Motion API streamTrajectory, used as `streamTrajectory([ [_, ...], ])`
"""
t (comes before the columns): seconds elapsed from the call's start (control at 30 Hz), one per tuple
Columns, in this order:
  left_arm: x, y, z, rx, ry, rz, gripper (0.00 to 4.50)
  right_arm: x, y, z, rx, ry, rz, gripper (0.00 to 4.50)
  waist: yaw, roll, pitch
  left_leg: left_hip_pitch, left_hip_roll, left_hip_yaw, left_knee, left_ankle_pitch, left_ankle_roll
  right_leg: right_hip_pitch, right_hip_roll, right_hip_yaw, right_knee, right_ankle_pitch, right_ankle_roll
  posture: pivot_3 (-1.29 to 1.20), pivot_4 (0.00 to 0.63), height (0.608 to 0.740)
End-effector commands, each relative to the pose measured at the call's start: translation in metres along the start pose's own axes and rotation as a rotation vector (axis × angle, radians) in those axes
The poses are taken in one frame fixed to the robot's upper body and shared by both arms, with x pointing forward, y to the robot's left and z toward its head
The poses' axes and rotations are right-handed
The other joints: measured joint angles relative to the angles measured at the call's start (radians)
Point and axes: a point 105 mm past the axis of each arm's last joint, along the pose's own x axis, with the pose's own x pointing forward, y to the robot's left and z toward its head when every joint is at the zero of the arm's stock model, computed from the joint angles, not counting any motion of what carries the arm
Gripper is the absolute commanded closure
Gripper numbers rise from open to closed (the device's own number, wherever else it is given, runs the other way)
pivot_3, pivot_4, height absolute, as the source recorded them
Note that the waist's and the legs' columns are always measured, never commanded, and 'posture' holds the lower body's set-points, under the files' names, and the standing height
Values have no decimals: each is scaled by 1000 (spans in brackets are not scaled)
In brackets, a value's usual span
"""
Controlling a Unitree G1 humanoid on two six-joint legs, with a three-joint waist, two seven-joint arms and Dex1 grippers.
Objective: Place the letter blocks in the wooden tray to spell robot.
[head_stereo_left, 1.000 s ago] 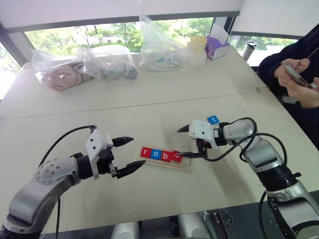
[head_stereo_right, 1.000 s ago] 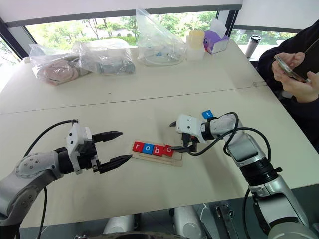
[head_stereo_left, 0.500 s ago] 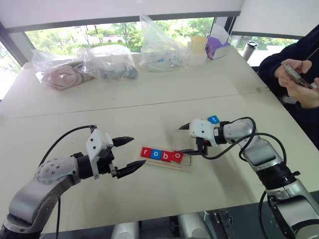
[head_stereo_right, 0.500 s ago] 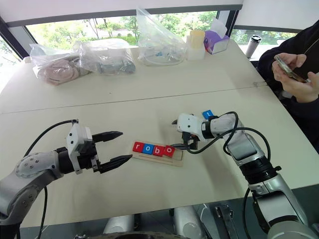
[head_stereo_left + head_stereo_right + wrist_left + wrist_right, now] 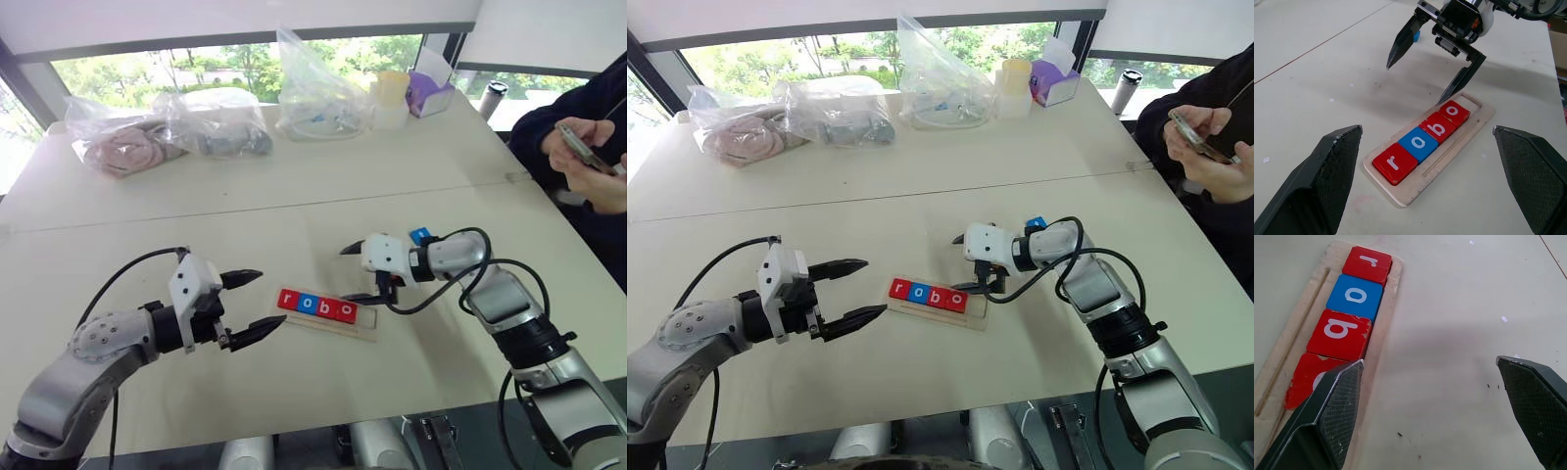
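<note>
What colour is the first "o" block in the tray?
Blue; the "o" block sits between two red ones in the tray. Clearest in the left wrist view.

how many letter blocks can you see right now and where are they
5. Four sit side by side in the wooden tray: red r, blue o, red b, red o. A blue block lies on the table behind the right arm.

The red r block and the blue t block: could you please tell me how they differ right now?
The red r block sits in the wooden tray, at the end of the row nearer the left gripper; the blue t block lies loose on the table, beyond the right gripper. One is red, the other blue. The r is in full view; the right arm partly hides the t. Both look like small square tiles.
</note>
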Motion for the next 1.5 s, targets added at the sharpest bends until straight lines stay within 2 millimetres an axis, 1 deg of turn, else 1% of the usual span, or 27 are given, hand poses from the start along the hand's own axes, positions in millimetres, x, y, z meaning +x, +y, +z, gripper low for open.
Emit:
streamTrajectory([
  [0.03, 0, -4, 7, 24, -24, -8, 0, -20, -14, -2, -11, 34, -89, 56, 1, 0, 0, 0, 0, 0, 0, 0, 0, 0, 0, 0, 0, 0, 0, 0, 150, 740],
  [0.2, 1, -5, 6, 21, -27, -13, 0, -47, -35, -23, 117, 138, -321, 56, 1, 0, 0, 0, 0, 0, 0, 0, 0, 0, 0, 0, 0, 0, 0, 0, 150, 740],
  [0.3, 3, -5, 6, 17, -29, -21, 0, -62, -49, -41, 291, 208, -536, 56, -1, 0, 0, 0, 0, 0, 0, 0, 0, 0, 0, 1, 0, 0, 0, 0, 150, 740],
  [0.37, 5, -5, 6, 15, -34, -28, 0, -69, -50, -54, 414, 246, -653, 56, -2, 0, 0, 0, 0, 0, 0, 0, 0, 0, 0, 1, 1, 0, 0, 0, 150, 740],
  [0.43, 6, -5, 6, 13, -37, -36, 0, -71, -49, -61, 493, 263, -716, 56, -1, 0, 0, 0, 0, 0, 0, 0, 0, 0, 0, 1, 1, 0, 0, 0, 150, 740],
  [0.53, 9, -6, 6, 11, -40, -49, 0, -71, -49, -63, 566, 249, -772, 56, -3, 0, 0, 0, 0, 0, 0, 0, 0, -1, 0, 1, 1, 0, 0, 0, 150, 740],
  [0.63, 11, -6, 6, 12, -42, -63, 0, -72, -55, -66, 614, 247, -817, 56, -5, 0, 0, 0, 0, 0, 0, 0, 0, -1, 0, 1, 1, 0, 0, 0, 150, 740],
  [0.77, 13, -4, 8, 22, -43, -71, 0, -75, -67, -79, 722, 244, -874, 56, -8, 0, 0, 0, 0, 0, 0, 0, 0, -1, 0, 1, 1, 0, 0, 0, 150, 740],
  [0.93, 13, -4, 9, 24, -44, -71, 0, -76, -69, -93, 862, 233, -878, 56, -8, 0, 0, -1, 0, 0, -1, 0, 0, -1, 0, 1, 1, 0, 0, 0, 150, 740],
  [0.97, 13, -3, 8, 24, -43, -70, 0, -75, -68, -95, 888, 235, -873, 437, -8, 0, 0, -1, 0, 0, -1, 0, 0, -1, 0, 1, 1, 0, 0, 0, 150, 740],
  [1.03, 12, -3, 8, 24, -43, -67, 0, -73, -64, -95, 918, 230, -848, 860, -7, 0, 0, -1, 0, 0, 0, 0, 0, -1, 0, 1, 1, 0, 0, 0, 150, 740],
  [1.13, 12, -4, 8, 23, -43, -67, 0, -68, -55, -92, 955, 218, -807, 2409, -6, 0, -1, -1, 0, 0, 0, 0, 0, -1, 0, 1, 1, 0, 0, 0, 150, 740],
  [1.2, 13, -4, 7, 22, -43, -69, 0, -68, -49, -90, 974, 221, -794, 3341, -6, 0, -1, -1, 0, 0, 0, 0, 0, -1, 0, 1, 1, 0, 0, 0, 150, 740],
  [1.27, 14, -5, 7, 19, -45, -73, 0, -69, -40, -87, 989, 234, -791, 3335, -5, 0, -1, -1, 0, 0, 0, 0, 0, -1, 0, 1, 1, 0, 0, 0, 150, 740],
  [1.37, 15, -5, 7, 17, -47, -81, 0, -73, -18, -82, 1031, 263, -780, 3335, -2, 0, -1, -1, 0, -1, -1, 0, 0, -1, 0, 1, 1, 0, 1, 0, 150, 740],
  [1.43, 15, -6, 6, 16, -48, -84, 0, -76, -1, -79, 1062, 287, -773, 3335, -1, 0, -1, -1, 0, -1, -1, 0, 0, -1, 0, 0, 1, 0, 1, 0, 150, 740],
  [1.47, 15, -7, 5, 15, -48, -88, 0, -78, 9, -76, 1086, 301, -766, 3335, -1, 0, -1, -1, 0, -1, -1, 0, 0, -1, 0, 0, 1, 0, 1, 0, 150, 740],
  [1.5, 16, -7, 5, 13, -48, -93, 0, -78, 25, -71, 1107, 308, -747, 3335, 1, 0, -2, -1, 0, -1, -1, 0, 0, -1, 0, 0, 1, 0, 1, 0, 150, 740],
])
